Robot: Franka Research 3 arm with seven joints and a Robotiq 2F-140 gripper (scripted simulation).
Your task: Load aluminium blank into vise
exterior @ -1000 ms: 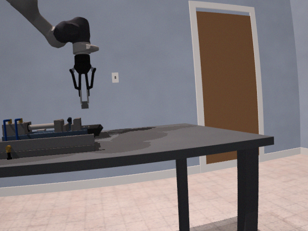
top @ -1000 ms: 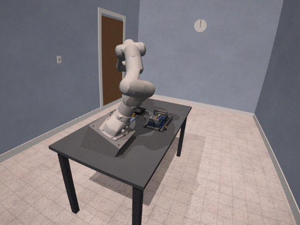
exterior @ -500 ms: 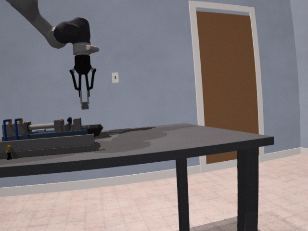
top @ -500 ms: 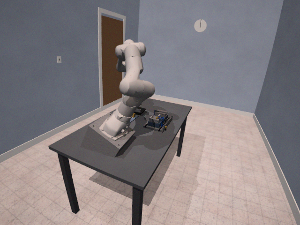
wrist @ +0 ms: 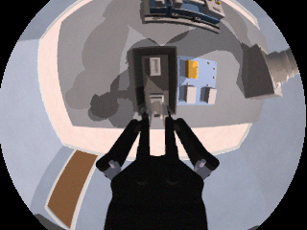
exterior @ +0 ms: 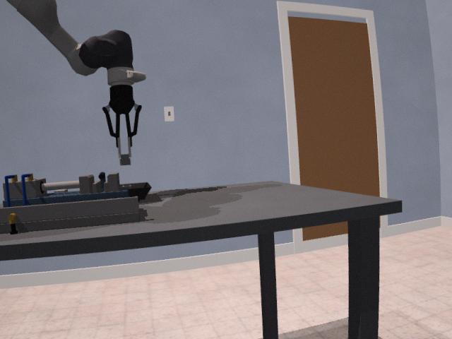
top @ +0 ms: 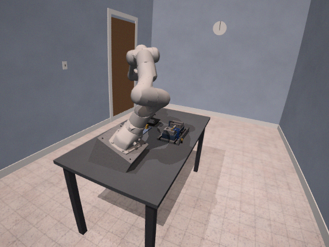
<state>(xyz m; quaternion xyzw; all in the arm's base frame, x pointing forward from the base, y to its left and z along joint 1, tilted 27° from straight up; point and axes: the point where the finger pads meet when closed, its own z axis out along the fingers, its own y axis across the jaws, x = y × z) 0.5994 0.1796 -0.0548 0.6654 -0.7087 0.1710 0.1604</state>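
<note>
My gripper [exterior: 125, 155] hangs high above the table and is shut on a small grey metal piece [exterior: 125, 159], which also shows between the fingertips in the wrist view [wrist: 155, 100]. I cannot tell whether it has a pocket. Straight below it lies the dark outfeed tray [wrist: 153, 77] with one grey part [wrist: 153, 65] on its floor. Beside the tray is the blue infeed plate [wrist: 198, 80] with a brass blank [wrist: 191, 69] and two aluminium blanks [wrist: 187, 94] [wrist: 207, 95]. The vise [wrist: 182, 6] stands beyond, and also shows in the exterior view [exterior: 73, 186].
The arm's base [top: 124, 140] sits on a raised plate next to the infeed plate. A low grey rail [exterior: 69, 211] with a yellow-topped post [exterior: 13, 220] runs in front of the vise. The table edge is far to the right.
</note>
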